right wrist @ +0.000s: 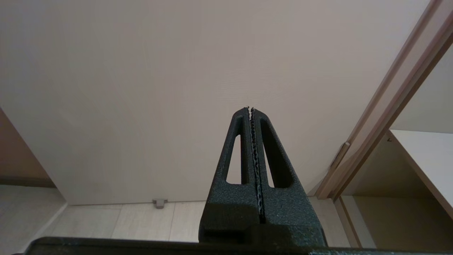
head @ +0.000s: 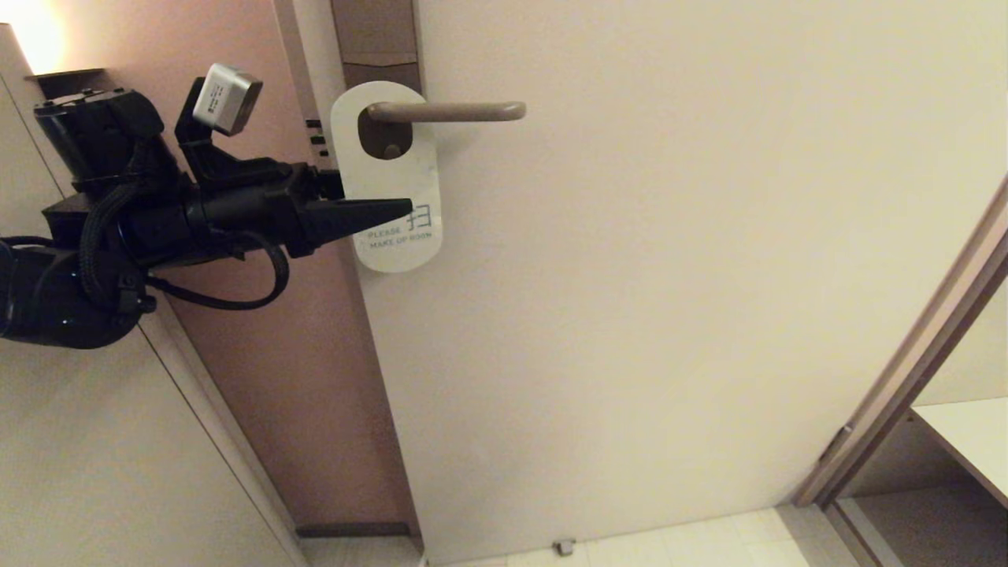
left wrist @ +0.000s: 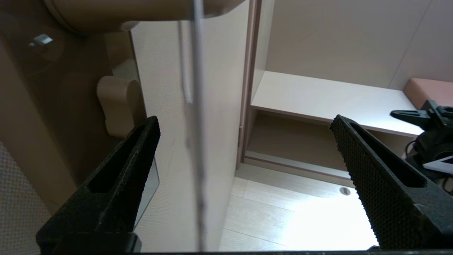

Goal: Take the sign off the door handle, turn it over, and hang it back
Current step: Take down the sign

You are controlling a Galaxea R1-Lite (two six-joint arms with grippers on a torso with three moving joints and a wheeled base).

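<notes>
The sign [head: 386, 177] hangs by its oval hole on the door handle [head: 457, 111], white side out with "MAKE UP ROOM" at its lower end. My left gripper [head: 405, 209] is open, level with the sign's lower half, one finger in front of the card and the other hidden behind it. The left wrist view shows the sign [left wrist: 198, 106] edge-on as a thin line between the wide-apart fingers, nearer one finger and touching neither, with the door handle [left wrist: 141, 10] above. My right gripper [right wrist: 249, 108] is shut on nothing, low down and pointing at the door, out of the head view.
The pale door [head: 669, 276] fills the view, with the brown lock plate [head: 378, 39] above the handle and a thumb-turn knob [left wrist: 118, 106] below. A door frame [head: 906, 354] and a white shelf [head: 969, 441] stand at the right. A small doorstop [head: 564, 546] sits on the floor.
</notes>
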